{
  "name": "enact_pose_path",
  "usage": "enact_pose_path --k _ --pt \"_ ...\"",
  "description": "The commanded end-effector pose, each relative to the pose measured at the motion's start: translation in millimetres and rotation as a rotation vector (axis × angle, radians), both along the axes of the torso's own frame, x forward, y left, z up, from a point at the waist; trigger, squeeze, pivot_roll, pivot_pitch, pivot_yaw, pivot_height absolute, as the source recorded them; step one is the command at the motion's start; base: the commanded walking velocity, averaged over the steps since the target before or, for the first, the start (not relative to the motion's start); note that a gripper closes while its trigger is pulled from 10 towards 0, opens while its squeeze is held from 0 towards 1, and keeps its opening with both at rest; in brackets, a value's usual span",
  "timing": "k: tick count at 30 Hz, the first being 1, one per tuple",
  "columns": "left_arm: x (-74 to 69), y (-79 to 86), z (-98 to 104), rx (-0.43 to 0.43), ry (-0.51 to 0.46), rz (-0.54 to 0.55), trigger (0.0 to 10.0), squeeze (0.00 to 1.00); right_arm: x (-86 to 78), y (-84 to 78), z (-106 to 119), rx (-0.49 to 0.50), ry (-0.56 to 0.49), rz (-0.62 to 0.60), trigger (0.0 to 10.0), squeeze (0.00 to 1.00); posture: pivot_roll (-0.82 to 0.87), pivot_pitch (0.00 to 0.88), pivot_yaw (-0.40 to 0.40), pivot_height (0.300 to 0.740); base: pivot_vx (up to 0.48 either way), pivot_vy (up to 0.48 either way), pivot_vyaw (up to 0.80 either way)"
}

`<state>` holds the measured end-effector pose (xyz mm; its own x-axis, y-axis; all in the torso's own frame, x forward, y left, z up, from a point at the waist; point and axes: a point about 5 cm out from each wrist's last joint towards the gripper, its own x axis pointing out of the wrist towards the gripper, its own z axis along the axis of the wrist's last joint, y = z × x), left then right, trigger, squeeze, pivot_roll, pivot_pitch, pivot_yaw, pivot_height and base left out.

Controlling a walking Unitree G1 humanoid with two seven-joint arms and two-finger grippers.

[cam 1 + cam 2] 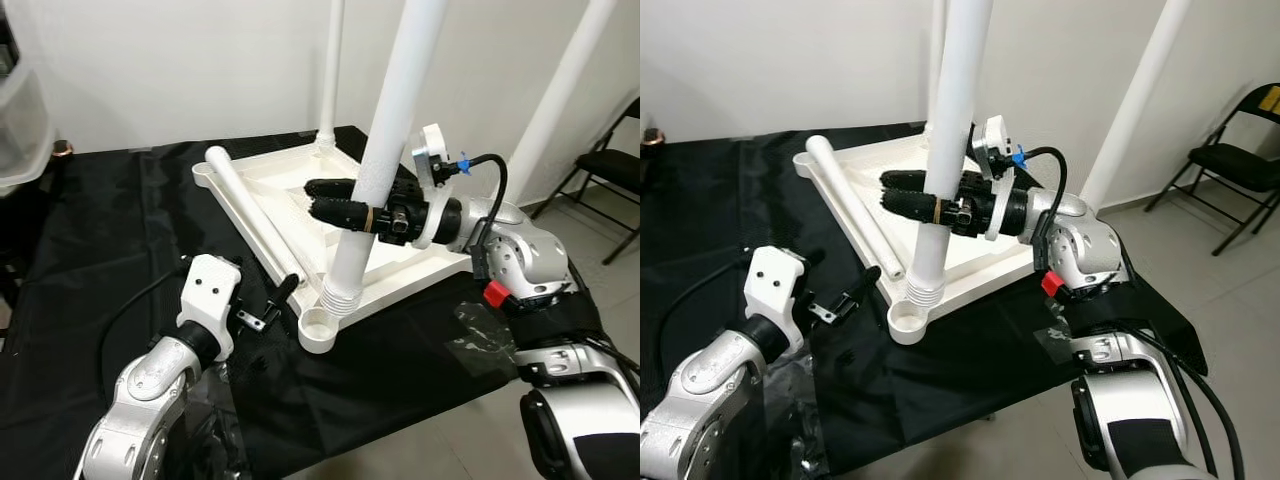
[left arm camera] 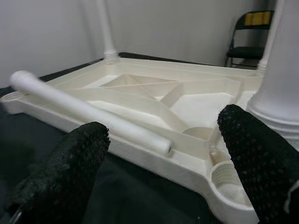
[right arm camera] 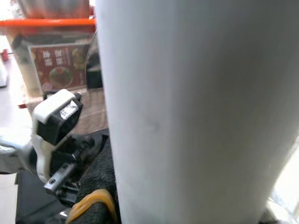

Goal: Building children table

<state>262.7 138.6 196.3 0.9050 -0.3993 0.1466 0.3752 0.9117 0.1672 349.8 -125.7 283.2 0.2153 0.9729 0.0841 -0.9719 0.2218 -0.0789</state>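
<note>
My right gripper (image 1: 335, 202) has its jaws clamped on a leg (image 1: 385, 150) standing at the tabletop's (image 1: 420, 262) near corner; my left gripper (image 1: 272, 305), jaws apart, waits beside it; four legs, one loose (image 1: 252, 213) across the upturned top.

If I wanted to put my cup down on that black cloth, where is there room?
The black cloth lies bare on the robot's left of the upturned white tabletop, back toward the wall. The near corner is crowded: the left gripper sits open by the empty socket, and the right gripper clamps the upright leg. A loose leg lies across the tabletop.
</note>
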Motion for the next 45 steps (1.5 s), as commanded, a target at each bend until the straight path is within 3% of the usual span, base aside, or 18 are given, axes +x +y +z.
enact_pose_path --k 1,3,6,14,19,26,42,45 --pt "-1.6 2.6 1 0.013 0.006 -0.006 10.0 0.0 0.1 6.8 6 -0.018 -0.035 0.019 10.0 0.0 0.08 0.109 -0.067 0.74 0.0 0.0 0.0" --pt "-2.8 4.4 1 0.029 0.01 -0.035 10.0 0.0 -1.7 5.4 5 -0.025 -0.014 0.072 10.0 0.0 0.08 0.125 -0.066 0.74 0.0 0.0 0.0" --pt "-9.0 3.9 0 0.011 0.049 -0.161 10.0 0.0 -6.2 0.8 1 -0.035 -0.005 0.196 10.0 0.0 0.09 0.142 -0.068 0.74 0.0 0.0 0.0" --pt "-23.5 -3.4 -3 0.042 0.099 -0.354 10.0 0.0 -1.4 -1.7 -3 -0.083 -0.01 0.265 10.0 0.0 0.1 0.198 -0.062 0.74 0.0 0.0 0.0" --pt "-23.9 0.4 -4 0.055 0.106 -0.335 10.0 0.0 3.1 -14.4 10 -0.109 -0.039 0.27 10.0 0.0 0.1 0.22 -0.054 0.74 0.0 0.0 0.0" --pt "-28.2 -1.5 -5 0.054 0.116 -0.355 10.0 0.0 4.5 -19.0 20 -0.123 -0.07 0.279 10.0 0.0 0.1 0.23 -0.049 0.74 0.0 0.0 0.0" --pt "-31.1 -5.4 -2 0.059 0.099 -0.346 10.0 0.0 13.4 -7.0 16 -0.171 -0.127 0.271 10.0 0.0 0.11 0.209 -0.058 0.74 0.0 0.0 0.0" --pt "-31.7 -6.3 0 0.059 0.088 -0.343 10.0 0.0 14.1 3.8 9 -0.187 -0.142 0.286 10.0 0.0 0.11 0.201 -0.063 0.74 0.0 0.0 0.0"
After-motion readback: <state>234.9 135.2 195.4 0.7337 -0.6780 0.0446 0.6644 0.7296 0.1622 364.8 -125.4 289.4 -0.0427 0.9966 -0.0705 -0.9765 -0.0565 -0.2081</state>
